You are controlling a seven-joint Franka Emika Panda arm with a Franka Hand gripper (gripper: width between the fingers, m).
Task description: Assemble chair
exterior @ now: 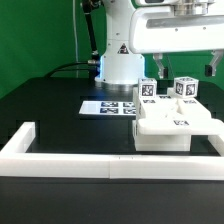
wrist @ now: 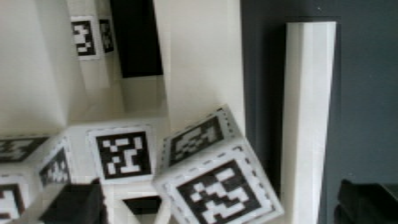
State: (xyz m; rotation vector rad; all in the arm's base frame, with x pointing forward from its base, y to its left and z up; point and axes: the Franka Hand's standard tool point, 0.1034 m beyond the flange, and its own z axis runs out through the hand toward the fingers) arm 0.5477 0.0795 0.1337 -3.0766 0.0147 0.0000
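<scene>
The chair (exterior: 172, 124) is a cluster of white blocky parts at the exterior view's right, just behind the front wall. Two tagged pieces (exterior: 148, 90) (exterior: 185, 88) stand upright on its flat slab. The arm's white hand (exterior: 180, 35) hangs above them. In the wrist view my gripper (wrist: 217, 205) is open, with dark fingers (wrist: 71, 202) set wide apart. A tilted tagged block (wrist: 222, 188) lies between and beyond them, untouched as far as I can see. Another tagged block (wrist: 121, 152) sits beside it, and a long white bar (wrist: 306, 110) runs alongside.
The marker board (exterior: 108, 106) lies flat on the black table, in front of the robot base (exterior: 120, 62). A long white border wall (exterior: 60, 152) runs along the front and turns back at the exterior view's left. A green backdrop stands behind.
</scene>
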